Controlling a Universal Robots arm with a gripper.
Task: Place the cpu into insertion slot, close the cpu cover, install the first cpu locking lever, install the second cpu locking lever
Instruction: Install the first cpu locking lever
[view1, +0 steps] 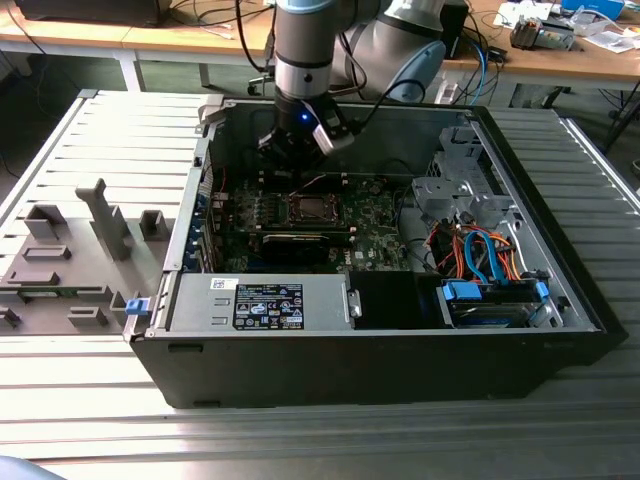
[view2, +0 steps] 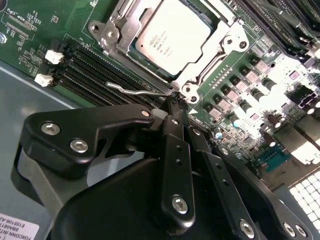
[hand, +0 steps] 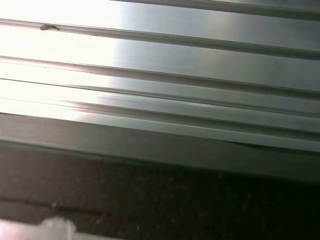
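In the second wrist view the cpu (view2: 172, 35), a silver-grey square, lies flat in the insertion slot (view2: 233, 43) on the green board. The cpu cover (view2: 119, 40), a silver frame, is down around it. A thin wire locking lever (view2: 135, 92) sticks out from the socket's corner, raised off the board. My gripper (view2: 175, 102) is shut, and its fingertips meet at the lever's socket end. In the exterior view my gripper (view1: 297, 150) hangs inside the open computer case, just behind the cpu (view1: 310, 208).
Long black memory slots (view2: 95, 62) run beside the socket. A black graphics card (view1: 305, 240) lies in front of it, then the power supply (view1: 260, 300). Drive cage and coloured cables (view1: 480, 255) fill the exterior view's right. Grey fixtures (view1: 70, 260) stand on the ribbed table.
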